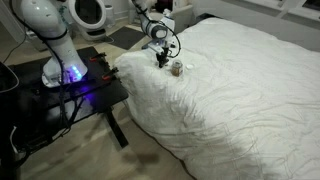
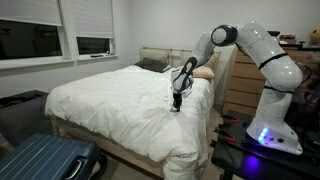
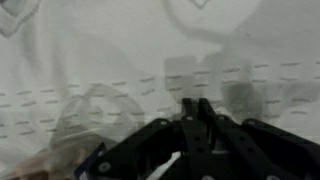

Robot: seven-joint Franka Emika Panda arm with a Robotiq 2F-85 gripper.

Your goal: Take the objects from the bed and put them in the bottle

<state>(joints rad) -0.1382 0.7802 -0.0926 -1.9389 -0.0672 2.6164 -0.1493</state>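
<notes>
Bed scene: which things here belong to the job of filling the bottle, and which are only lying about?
Job: bed, bottle, pincer; the tiny bits are too small to make out.
Lying about: blue suitcase, wooden dresser, pillow.

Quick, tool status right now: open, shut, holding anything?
Tool: jaws closed together over the bed; whether anything is pinched between them cannot be told.
</notes>
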